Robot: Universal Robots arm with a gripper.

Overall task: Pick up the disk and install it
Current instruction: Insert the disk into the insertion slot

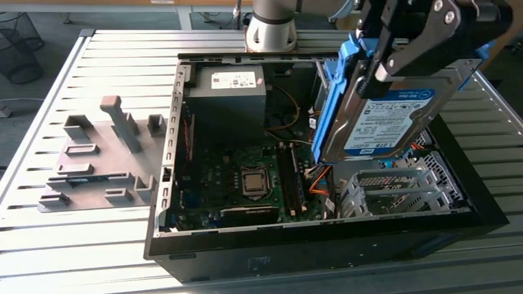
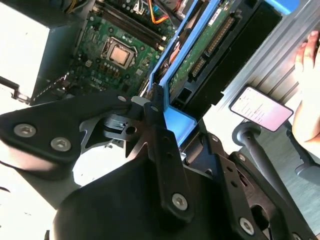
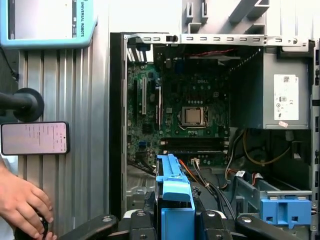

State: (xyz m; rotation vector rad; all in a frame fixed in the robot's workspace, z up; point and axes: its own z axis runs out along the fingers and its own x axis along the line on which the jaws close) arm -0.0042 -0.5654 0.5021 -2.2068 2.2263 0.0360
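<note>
While the hand is clamped on the upper end of the disk, my worry is how little of the caddy it actually pinches. The disk hangs tilted over the open computer case, its lower edge above the gap between the motherboard and the grey drive bay, clear of both as far as I can tell.

Held at one end like this, the drive could pivot in the grip if its lower corner strikes anything, and I judge the bay's metal rim the likeliest thing to strike, because the disk is not square to it. A skewed entry would jam the caddy rails or scrape the circuit board on the drive's underside.

Orange cables lie just beside the bay; a descending corner could snag them or press them into the opening.

From the first wrist view, the blue bracket on the bay sits near the path too.

Lastly, a person rests on the worktop by a phone, beside the case, so any wide swing of the arm is a risk to them.
</note>
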